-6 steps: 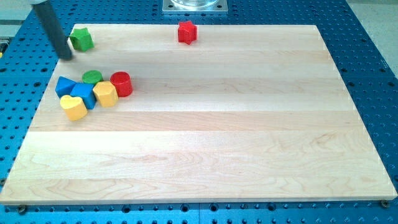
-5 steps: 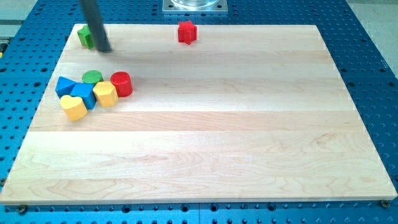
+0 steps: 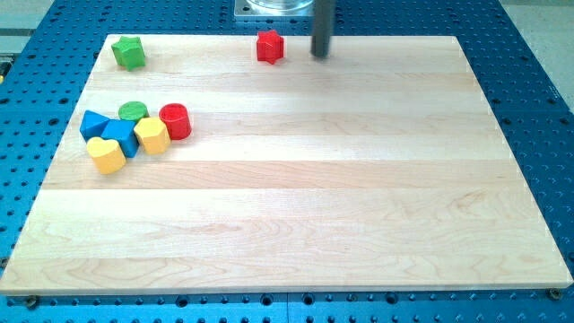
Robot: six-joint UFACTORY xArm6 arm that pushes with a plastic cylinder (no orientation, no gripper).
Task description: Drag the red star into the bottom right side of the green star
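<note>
The red star (image 3: 269, 46) lies near the view's top edge of the wooden board, left of centre. The green star (image 3: 128, 52) lies at the board's top left corner, far to the left of the red star. My tip (image 3: 320, 56) stands just right of the red star, a small gap away, not touching it. The dark rod rises straight up out of the view's top.
A cluster sits at the view's left: a green cylinder (image 3: 133, 112), a red cylinder (image 3: 175, 120), a yellow hexagonal block (image 3: 152, 135), a yellow heart-like block (image 3: 107, 154), and two blue blocks (image 3: 93, 124) (image 3: 122, 137). The board (image 3: 296, 197) lies on a blue perforated table.
My tip has swept from the left of the green star, across it, to the right side of the red star. The green star has shifted slightly right. The red star has not moved.
</note>
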